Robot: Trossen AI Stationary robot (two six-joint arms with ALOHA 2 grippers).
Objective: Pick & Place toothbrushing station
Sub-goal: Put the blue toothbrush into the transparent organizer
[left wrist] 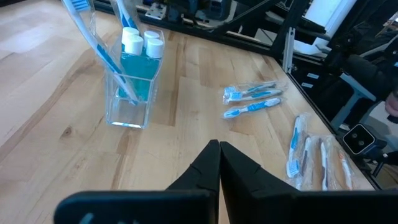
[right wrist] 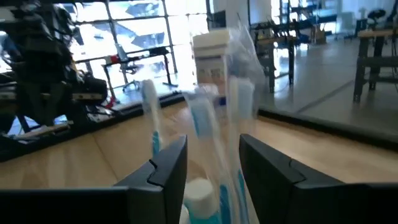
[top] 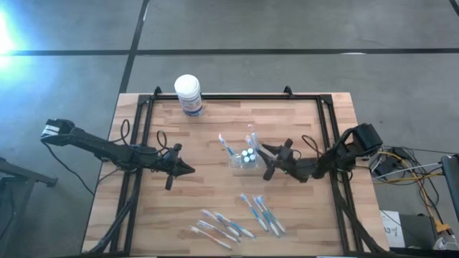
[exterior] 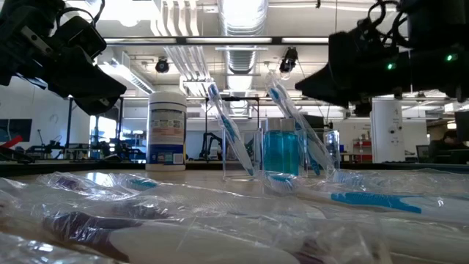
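The toothbrushing station (top: 244, 157) is a small clear holder standing on its base mid-table. It holds blue bottles with white caps (left wrist: 142, 41) and blue-and-white toothbrushes (exterior: 227, 128) that lean out of its top. My right gripper (top: 266, 162) is just right of the station, level and open. In the right wrist view its fingers (right wrist: 168, 165) stand on either side of the toothbrushes (right wrist: 205, 124) and a white cap, with no contact visible. My left gripper (top: 190, 170) hangs shut over the table, left of the station, with nothing in it (left wrist: 219, 149).
A white round tub with a blue label (top: 188, 94) stands at the far edge. Wrapped toothbrushes lie in two groups near the front edge (top: 221, 225) (top: 262, 213). A black frame (top: 140, 136) runs along the table's sides.
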